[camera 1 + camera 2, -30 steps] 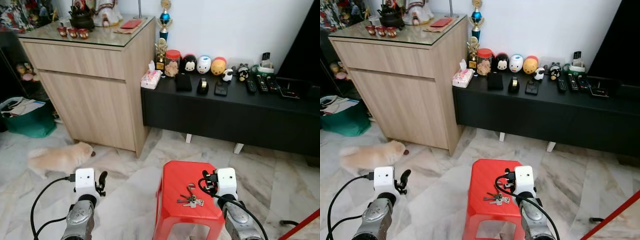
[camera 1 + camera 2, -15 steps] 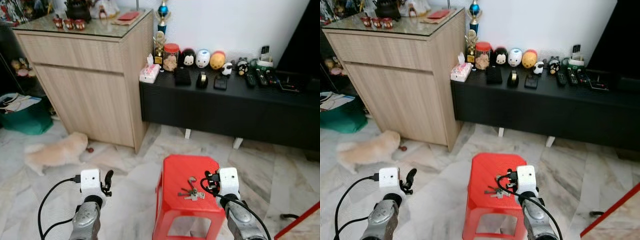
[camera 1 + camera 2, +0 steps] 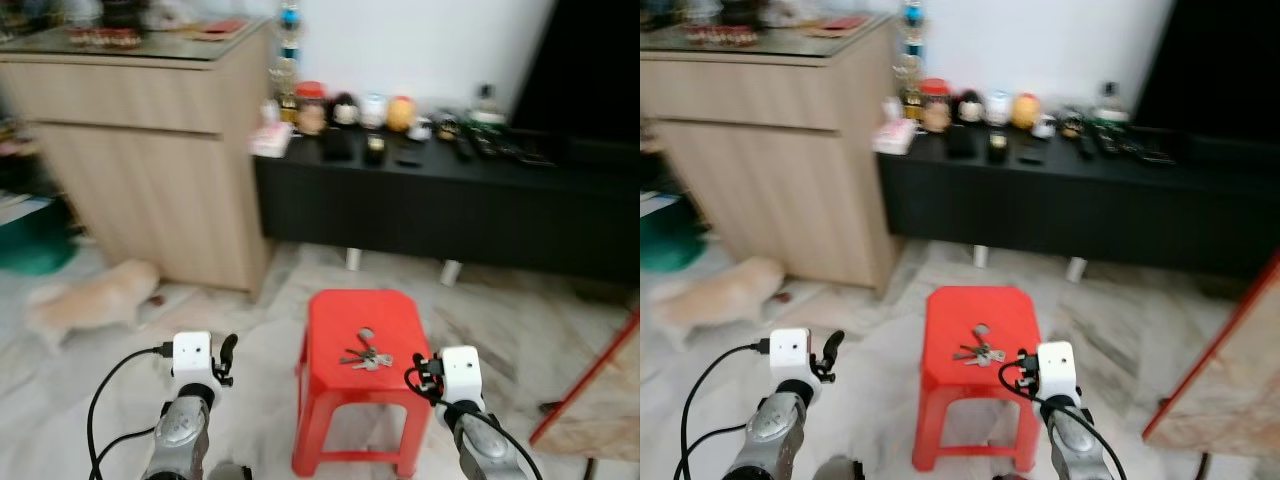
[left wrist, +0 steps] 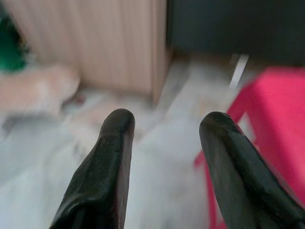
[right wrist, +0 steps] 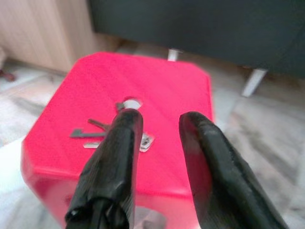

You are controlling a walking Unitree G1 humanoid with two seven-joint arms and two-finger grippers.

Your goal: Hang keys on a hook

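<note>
A bunch of keys [image 3: 362, 354] lies flat on top of a red plastic stool [image 3: 345, 315] on the marble floor ahead of me. My right gripper [image 5: 159, 121] is held low at the stool's near right corner, open and empty, short of the keys [image 5: 90, 134]. My left gripper [image 4: 164, 121] is open too, out over the floor to the left of the stool, holding nothing. Both eye views are blurred.
A wooden cabinet [image 3: 150, 150] stands at the back left, with a low black bench [image 3: 430, 205] carrying small ornaments beside it. A small fluffy dog [image 3: 85, 300] is on the floor by the cabinet. A red-edged board [image 3: 590, 385] leans at the right.
The whole picture has shifted and blurred, so the camera has moved back and turned. The stool now stands further ahead of my grippers. The keys have not moved on it.
</note>
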